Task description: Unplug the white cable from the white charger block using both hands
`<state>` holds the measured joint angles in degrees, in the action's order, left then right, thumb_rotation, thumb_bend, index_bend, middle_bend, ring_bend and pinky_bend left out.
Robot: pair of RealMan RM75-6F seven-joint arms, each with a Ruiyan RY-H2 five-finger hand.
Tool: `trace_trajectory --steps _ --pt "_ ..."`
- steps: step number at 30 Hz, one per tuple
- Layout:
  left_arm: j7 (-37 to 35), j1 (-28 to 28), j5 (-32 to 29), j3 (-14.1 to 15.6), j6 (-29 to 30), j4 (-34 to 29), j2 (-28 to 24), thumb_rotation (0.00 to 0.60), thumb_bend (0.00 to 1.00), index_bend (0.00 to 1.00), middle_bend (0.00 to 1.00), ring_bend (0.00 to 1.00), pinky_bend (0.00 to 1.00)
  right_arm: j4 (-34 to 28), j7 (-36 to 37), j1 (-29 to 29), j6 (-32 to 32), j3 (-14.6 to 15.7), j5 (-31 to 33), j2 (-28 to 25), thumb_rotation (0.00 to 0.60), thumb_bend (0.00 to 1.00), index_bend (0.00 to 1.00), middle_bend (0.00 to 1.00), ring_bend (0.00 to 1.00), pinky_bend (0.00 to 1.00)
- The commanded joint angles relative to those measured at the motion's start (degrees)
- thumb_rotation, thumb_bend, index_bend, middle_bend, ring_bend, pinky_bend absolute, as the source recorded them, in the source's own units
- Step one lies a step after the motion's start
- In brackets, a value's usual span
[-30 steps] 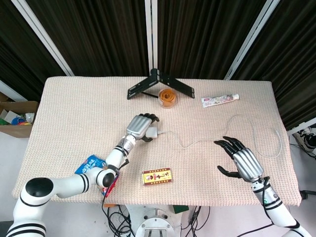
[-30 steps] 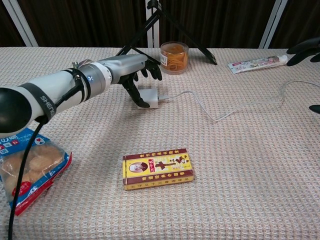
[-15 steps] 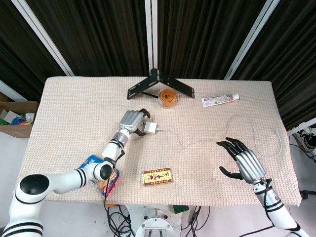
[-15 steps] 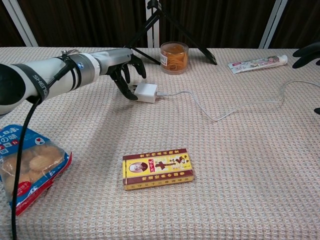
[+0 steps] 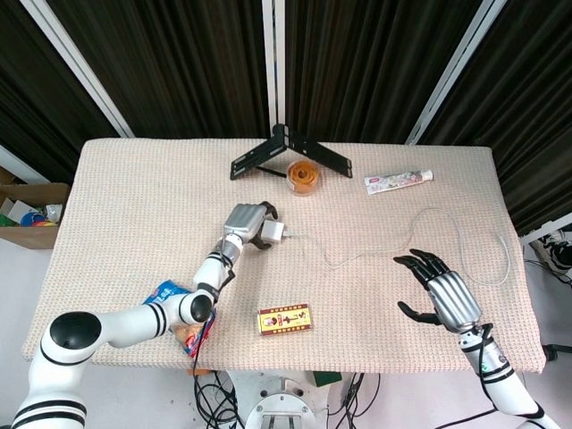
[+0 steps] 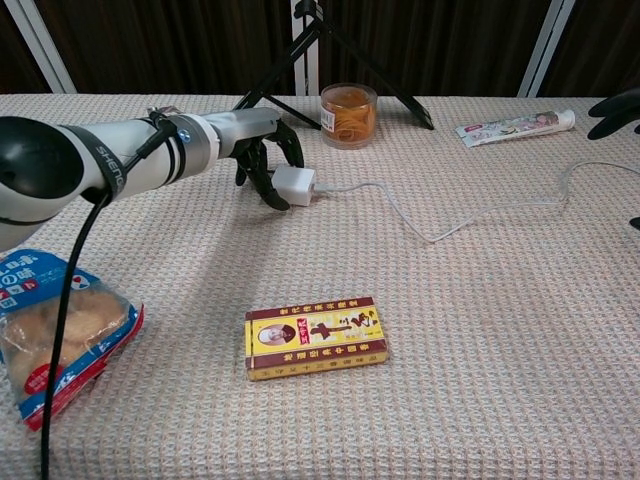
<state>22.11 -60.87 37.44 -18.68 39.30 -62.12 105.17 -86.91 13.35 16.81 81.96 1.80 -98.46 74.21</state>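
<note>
The white charger block [image 5: 273,234] [image 6: 297,185] lies left of the table's middle, with the white cable [image 5: 357,258] [image 6: 432,236] plugged into its right end. The cable snakes right and loops near the right edge [image 5: 502,259]. My left hand [image 5: 247,223] [image 6: 262,160] is curled around the block's left end, fingers above and thumb below, gripping it. My right hand [image 5: 441,295] hovers open with fingers spread over the front right of the table, just short of the cable loop and touching nothing. In the chest view only the right hand's dark fingertips [image 6: 616,108] show at the right edge.
A black folding stand [image 5: 286,152] and a clear jar of orange contents [image 5: 303,175] sit behind the charger. A toothpaste tube [image 5: 398,181] lies at the back right. A yellow-red box [image 5: 285,319] and a blue snack bag [image 6: 55,325] lie near the front edge.
My left hand closed on the charger block and shifted it slightly back and left, dragging the cable's near end along. The right hand stayed where it was.
</note>
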Motion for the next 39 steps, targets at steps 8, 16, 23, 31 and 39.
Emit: trace_trajectory --steps 8,16,23,31,39 --pt "-0.96 -1.03 -0.82 0.19 0.08 1.69 0.62 0.588 0.16 0.39 0.33 0.54 0.63 0.24 0.32 0.01 -0.39 -0.05 0.32 0.12 0.6 0.27 0.23 0.25 0.1 0.19" --pt "-4.15 -0.53 1.33 -0.39 1.83 3.69 2.47 0.592 0.22 0.55 0.51 0.6 0.66 0.31 0.39 0.26 -1.07 -0.31 0.82 0.21 0.6 0.27 0.23 0.25 0.1 0.19" --pt "-5.82 2.03 3.72 -0.4 3.72 -3.01 -2.43 0.562 0.26 0.57 0.56 0.61 0.67 -2.49 -1.36 3.06 -4.14 -3.22 2.68 -0.01 0.6 0.28 0.24 0.29 0.11 0.23" --pt "-0.5 5.28 0.46 0.61 10.71 -21.73 -13.16 0.493 0.26 0.57 0.55 0.61 0.67 -10.2 -13.6 12.35 -17.19 -13.63 17.74 2.67 0.6 0.29 0.24 0.33 0.13 0.3" --pt "-1.21 6.51 0.78 0.34 13.75 -29.79 -16.88 0.492 0.26 0.57 0.55 0.61 0.67 -12.63 -29.02 22.36 -25.88 -21.13 40.08 8.75 0.6 0.31 0.27 0.34 0.16 0.37"
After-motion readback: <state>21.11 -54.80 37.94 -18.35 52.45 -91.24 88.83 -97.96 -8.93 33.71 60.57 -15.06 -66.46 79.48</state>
